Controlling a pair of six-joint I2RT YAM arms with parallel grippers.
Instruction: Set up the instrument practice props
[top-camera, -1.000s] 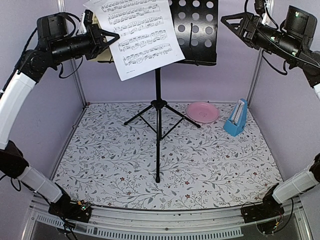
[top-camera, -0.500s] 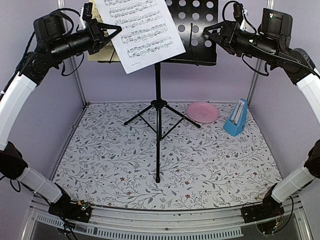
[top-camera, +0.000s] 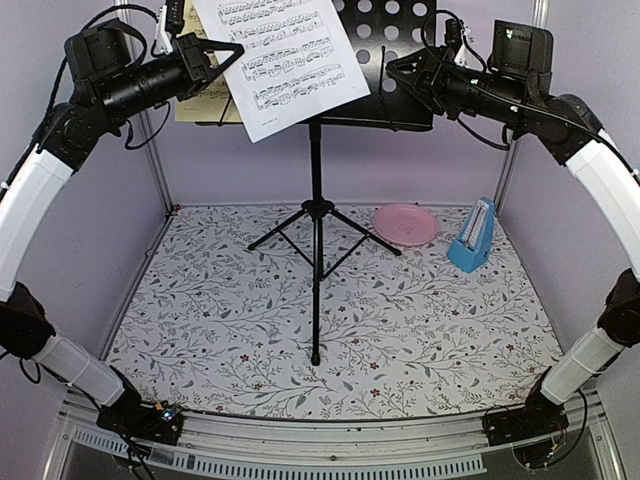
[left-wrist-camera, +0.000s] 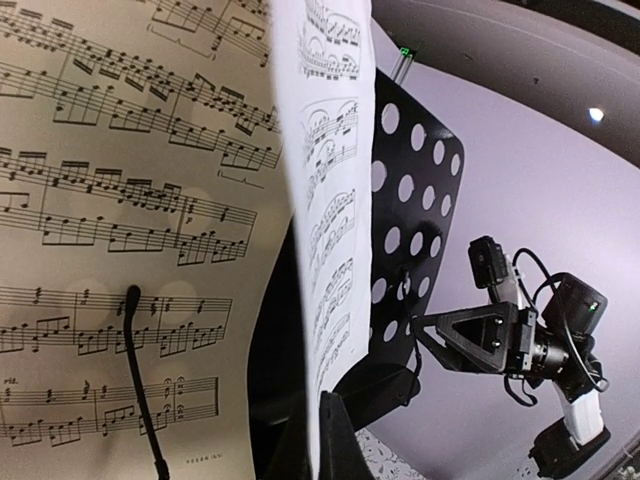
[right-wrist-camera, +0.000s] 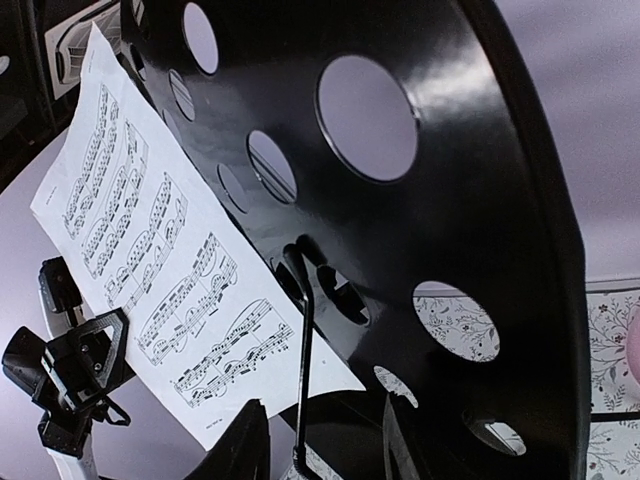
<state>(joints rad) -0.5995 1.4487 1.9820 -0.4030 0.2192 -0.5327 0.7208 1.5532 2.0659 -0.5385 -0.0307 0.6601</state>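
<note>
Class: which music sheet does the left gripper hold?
The white sheet, tilted in the left gripper; the pale-yellow sheet rests against the black perforated stand.

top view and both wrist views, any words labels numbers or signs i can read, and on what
No text here reads as words.
white sheet: printed notes only; the small print near its bottom edge is too small to read.
pale-yellow sheet: notes; the tiny markings under the staves are blurred.
metronome: face scale too small to read.
music stand, pink plate: no lettering visible.
</note>
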